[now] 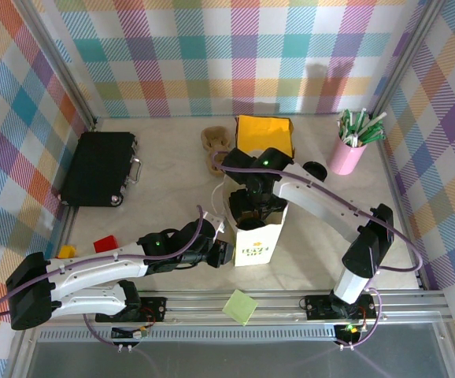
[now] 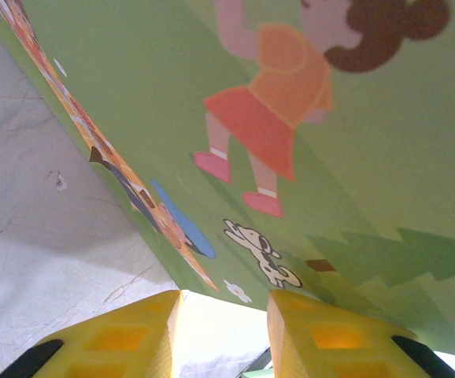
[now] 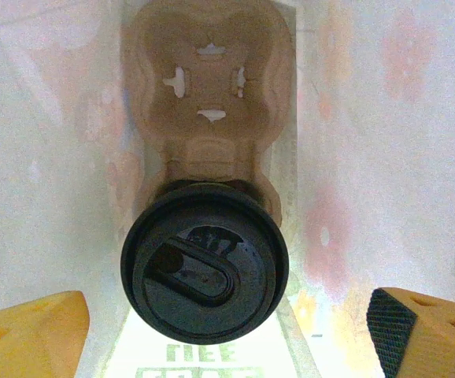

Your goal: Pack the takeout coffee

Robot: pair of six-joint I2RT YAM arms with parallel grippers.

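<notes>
One takeout coffee cup (image 3: 204, 260), capped with a round black lid, stands in a brown moulded-pulp carrier (image 3: 208, 87) at the bottom of the upright white paper bag (image 1: 257, 248) on your surface (image 1: 172, 189). Your right gripper (image 3: 223, 335) hangs inside the bag above it, jaws wide apart and holding nothing. Your left gripper (image 2: 223, 307) sits against the bag's green printed side, jaws partly apart; you cannot tell whether they pinch it.

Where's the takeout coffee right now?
In the right wrist view, the takeout coffee, black lid up, sits centre-frame inside the paper bag, in the cardboard carrier beside its empty slot.
</notes>
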